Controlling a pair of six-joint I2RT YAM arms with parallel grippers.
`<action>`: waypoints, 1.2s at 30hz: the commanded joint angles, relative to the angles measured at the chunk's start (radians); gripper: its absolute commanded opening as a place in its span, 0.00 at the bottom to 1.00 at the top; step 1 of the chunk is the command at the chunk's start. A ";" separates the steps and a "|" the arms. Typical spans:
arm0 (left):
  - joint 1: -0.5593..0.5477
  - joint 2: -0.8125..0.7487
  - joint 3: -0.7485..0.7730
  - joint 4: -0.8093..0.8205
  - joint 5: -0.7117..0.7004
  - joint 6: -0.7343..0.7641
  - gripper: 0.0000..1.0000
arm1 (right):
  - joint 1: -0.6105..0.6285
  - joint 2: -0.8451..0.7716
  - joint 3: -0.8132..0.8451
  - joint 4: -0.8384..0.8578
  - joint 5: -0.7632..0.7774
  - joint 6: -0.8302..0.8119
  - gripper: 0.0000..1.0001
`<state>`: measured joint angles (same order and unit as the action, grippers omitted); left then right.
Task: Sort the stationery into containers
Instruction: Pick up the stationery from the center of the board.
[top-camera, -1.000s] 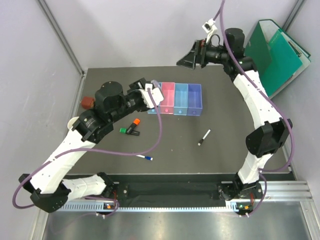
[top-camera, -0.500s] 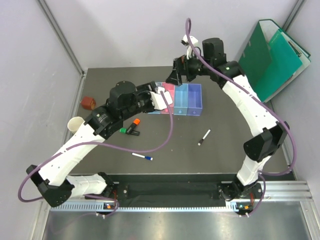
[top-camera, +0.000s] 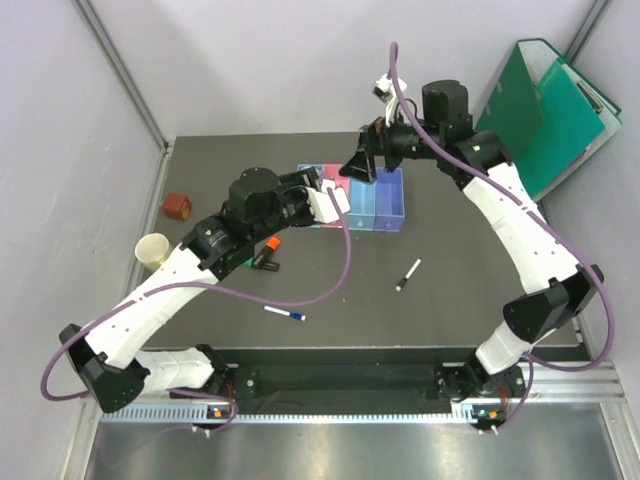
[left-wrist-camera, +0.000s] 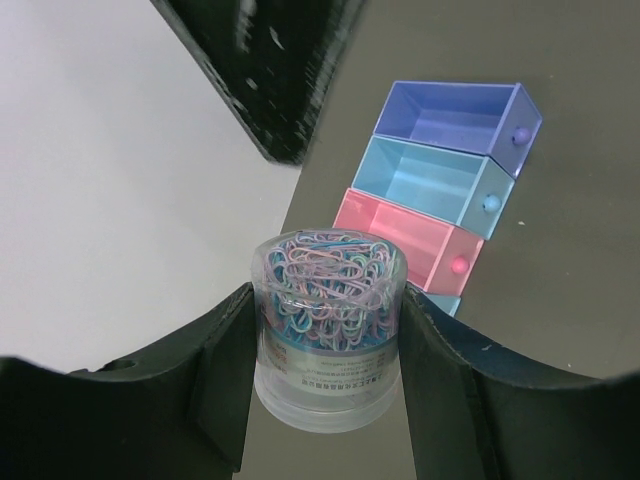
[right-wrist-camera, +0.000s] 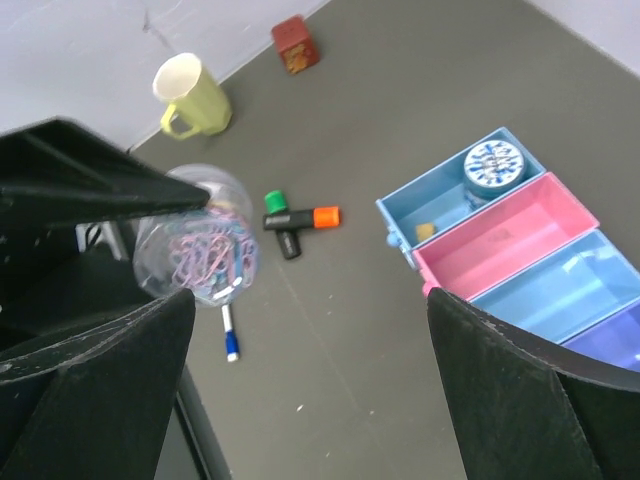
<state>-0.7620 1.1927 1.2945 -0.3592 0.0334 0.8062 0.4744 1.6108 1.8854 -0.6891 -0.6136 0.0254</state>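
The clear round plastic tub of pastel paper clips (left-wrist-camera: 328, 300) stands upright between the left jaws, which are closed partway onto its sides and carry it clear of the dark grey worktop (top-camera: 450, 300). From those jaws the row of four joined rectangular plastic bins (left-wrist-camera: 440, 190) lies ahead and a little to the right, with the end light blue bin nearest the tub. Each bin's long axis runs across the line of approach. The tub is round, so it has no long axis of its own to line up. The left arm is plainly the nearer one: the right jaws hang spread wide and empty above the row, looking down on it. My guess is that the coming move is a handover of the tub to the right jaws. Counted: one tub; four bins — one purple-blue, two light blue, one pink; one blue round tape roll (right-wrist-camera: 495, 163) and one tan eraser (right-wrist-camera: 425, 230) lying in the end light blue bin (right-wrist-camera: 450, 205); two highlighters (right-wrist-camera: 322, 215) touching each other, one white pen with blue cap (right-wrist-camera: 230, 335) and one black-and-white marker (top-camera: 408, 275) loose on the worktop; beyond them, one pale yellow cup (right-wrist-camera: 190, 95) and one red-brown block (right-wrist-camera: 295, 45).
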 joint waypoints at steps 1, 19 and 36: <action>-0.007 0.025 0.065 0.117 0.014 -0.021 0.13 | 0.029 -0.031 -0.015 0.000 -0.084 -0.048 0.99; -0.017 0.035 0.057 0.158 0.016 -0.032 0.12 | 0.093 -0.023 -0.009 -0.001 -0.120 -0.062 1.00; -0.034 0.033 0.075 0.167 0.011 -0.059 0.12 | 0.109 0.006 -0.006 0.008 -0.138 -0.064 0.99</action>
<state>-0.7868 1.2415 1.3212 -0.2714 0.0402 0.7708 0.5636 1.6115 1.8698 -0.7113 -0.7326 -0.0261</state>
